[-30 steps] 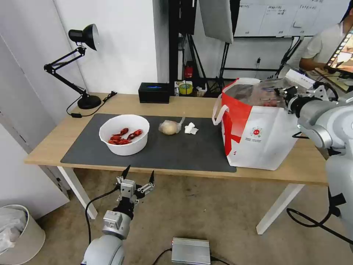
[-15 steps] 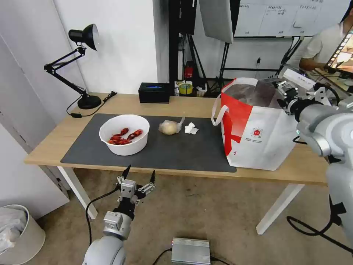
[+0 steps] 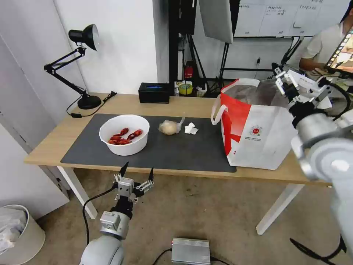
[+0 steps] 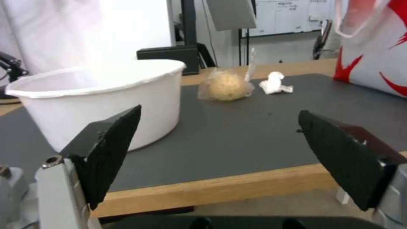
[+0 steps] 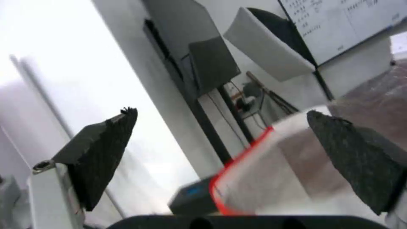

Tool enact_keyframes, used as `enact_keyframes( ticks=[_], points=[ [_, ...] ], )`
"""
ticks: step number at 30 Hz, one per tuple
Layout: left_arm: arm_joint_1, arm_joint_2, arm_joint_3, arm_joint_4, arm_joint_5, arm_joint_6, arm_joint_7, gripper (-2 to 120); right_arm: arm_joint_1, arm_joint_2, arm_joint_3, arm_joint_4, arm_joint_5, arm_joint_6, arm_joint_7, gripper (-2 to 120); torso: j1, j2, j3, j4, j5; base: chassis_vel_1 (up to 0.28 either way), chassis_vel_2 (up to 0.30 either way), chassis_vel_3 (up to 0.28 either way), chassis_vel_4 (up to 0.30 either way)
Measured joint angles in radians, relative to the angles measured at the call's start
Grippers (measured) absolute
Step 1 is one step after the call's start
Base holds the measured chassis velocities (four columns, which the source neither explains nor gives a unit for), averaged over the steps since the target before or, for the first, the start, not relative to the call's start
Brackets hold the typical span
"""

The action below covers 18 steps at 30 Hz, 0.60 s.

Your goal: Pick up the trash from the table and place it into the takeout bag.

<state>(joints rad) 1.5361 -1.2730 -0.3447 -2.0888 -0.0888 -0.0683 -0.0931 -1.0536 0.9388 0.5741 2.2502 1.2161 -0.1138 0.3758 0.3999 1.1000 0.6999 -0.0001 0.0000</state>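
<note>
A: Trash — where's it sitting?
B: All on the dark grey mat (image 3: 176,151) on the surface (image 3: 191,106). White bowl of red shells (image 3: 124,134) toward the robot's left end, clear bag around a beige lump (image 3: 169,127) in the middle, crumpled white tissue (image 3: 190,128) just beside it, toward the bag.
A: Takeout bag?
B: Takeout bag (image 3: 257,129) stands upright on the robot's right part of the surface, mouth open, foil lining showing, one corner on the mat edge.
A: Left pincer?
B: Left pincer (image 3: 136,174) hangs below and in front of the surface's near edge, roughly before the bowl, tips pointing up. Fingers (image 4: 112,146) spread wide apart, nothing between them. Its wrist view looks level across the mat at bowl, lump and tissue.
A: Right pincer?
B: Right pincer (image 3: 281,75) is up above the far right rim of the takeout bag. Fingers (image 5: 101,149) wide apart, empty; wrist view catches the bag's red-edged rim.
A: Other stuff?
B: Black desk lamp (image 3: 79,66) at the far left corner, black box (image 3: 154,92) at the back edge.
</note>
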Motion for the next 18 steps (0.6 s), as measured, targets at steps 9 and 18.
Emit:
enact_keyframes(
  ticks=[9, 18],
  points=[
    [0.000, -0.002, -0.019, 0.003, -0.005, -0.008, -0.005, 100, -0.240, 0.130, -0.037, 0.054, -0.312, 0.067, -0.110, 99, 0.000, 0.000, 0.000, 0.0002, -0.0001, 0.000, 0.000, 0.000, 0.000],
    [0.012, -0.004, -0.048, -0.005, -0.015, -0.008, -0.006, 100, -0.337, 0.209, -0.064, -0.001, -0.515, 0.131, -0.199, 98, 0.000, 0.000, 0.000, 0.0002, -0.0002, 0.000, 0.000, 0.000, 0.000]
  ],
)
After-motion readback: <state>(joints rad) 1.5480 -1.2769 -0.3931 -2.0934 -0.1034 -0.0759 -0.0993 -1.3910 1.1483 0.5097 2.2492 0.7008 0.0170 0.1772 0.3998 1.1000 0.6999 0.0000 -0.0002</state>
